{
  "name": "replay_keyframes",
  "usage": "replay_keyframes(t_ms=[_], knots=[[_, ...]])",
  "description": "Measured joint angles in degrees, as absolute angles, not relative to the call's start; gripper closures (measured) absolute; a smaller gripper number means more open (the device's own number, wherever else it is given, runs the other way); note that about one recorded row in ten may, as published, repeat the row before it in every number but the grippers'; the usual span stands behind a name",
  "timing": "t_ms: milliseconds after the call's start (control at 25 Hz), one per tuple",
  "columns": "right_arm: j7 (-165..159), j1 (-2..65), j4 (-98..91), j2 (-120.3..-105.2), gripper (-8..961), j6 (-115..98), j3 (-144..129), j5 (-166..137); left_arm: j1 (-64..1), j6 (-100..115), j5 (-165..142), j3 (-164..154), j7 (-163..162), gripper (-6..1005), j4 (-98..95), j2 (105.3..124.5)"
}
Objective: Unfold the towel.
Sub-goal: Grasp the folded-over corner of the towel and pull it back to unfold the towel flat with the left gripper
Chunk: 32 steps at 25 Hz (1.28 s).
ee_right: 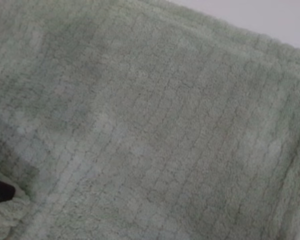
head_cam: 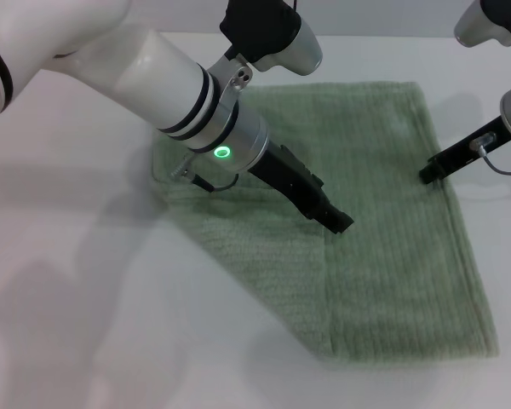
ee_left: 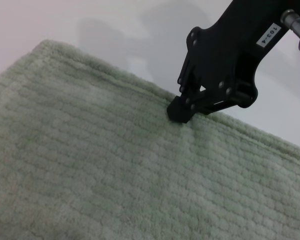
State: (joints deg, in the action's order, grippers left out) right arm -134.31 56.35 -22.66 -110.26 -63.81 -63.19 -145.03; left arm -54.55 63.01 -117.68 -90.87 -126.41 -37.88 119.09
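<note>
The towel point(head_cam: 383, 230) lies folded across the centre-right of the white surface point(head_cam: 85, 324). Left gripper point(head_cam: 341, 221) presses mid-cloth; right gripper point(head_cam: 428, 175) touches the right edge. Whether the left's jaws are clenched, I cannot tell; the right's are shut. Best to pinch only the top layer.

Plain white table point(head_cam: 85, 341); soft grey shadows across it.

Left arm point(head_cam: 196, 102) covers the towel point(head_cam: 383, 256) along its far-left part; the corner there is hidden. Left gripper point(head_cam: 341, 223) tip ends on the cloth, finger gap unreadable. Right gripper point(head_cam: 427, 175) touches the right hem (in the left wrist view point(ee_left: 182, 112) fingers look together, cloth between them not discernible). Right arm cut off by the frame edge.
</note>
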Motion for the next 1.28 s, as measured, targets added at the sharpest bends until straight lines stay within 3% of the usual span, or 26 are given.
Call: replay_keyframes(t_ms=[1280], knots=[[-134.22, 56.61, -22.5, -110.3, 950, -63.87, -63.19, -145.03, -54.7, 53.88, -115.25, -98.54, -126.84, 198, -35.71, 119.18]])
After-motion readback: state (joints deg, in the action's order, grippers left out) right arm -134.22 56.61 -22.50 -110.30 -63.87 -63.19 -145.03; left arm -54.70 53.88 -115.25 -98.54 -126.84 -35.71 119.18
